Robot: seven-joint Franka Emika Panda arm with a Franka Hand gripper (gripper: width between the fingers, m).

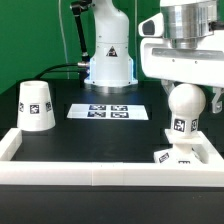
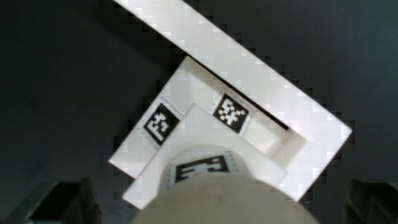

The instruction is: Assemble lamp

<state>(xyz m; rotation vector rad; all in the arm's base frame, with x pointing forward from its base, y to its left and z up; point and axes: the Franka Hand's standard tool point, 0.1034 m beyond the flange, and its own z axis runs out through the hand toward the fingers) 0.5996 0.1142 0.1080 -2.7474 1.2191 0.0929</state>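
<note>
The white bulb stands upright on the small square base, near the front right corner in the exterior view. My gripper hangs straight over it, with a finger on each side of the round head. In the wrist view the bulb fills the middle above the tagged base, and dark gaps separate it from both fingers, so the gripper is open. The tapered shade stands mouth down at the exterior view's left, far from the gripper.
The marker board lies flat at the middle back. A low white wall runs along the front and sides of the black table, close to the base. The robot's white pedestal stands behind the marker board.
</note>
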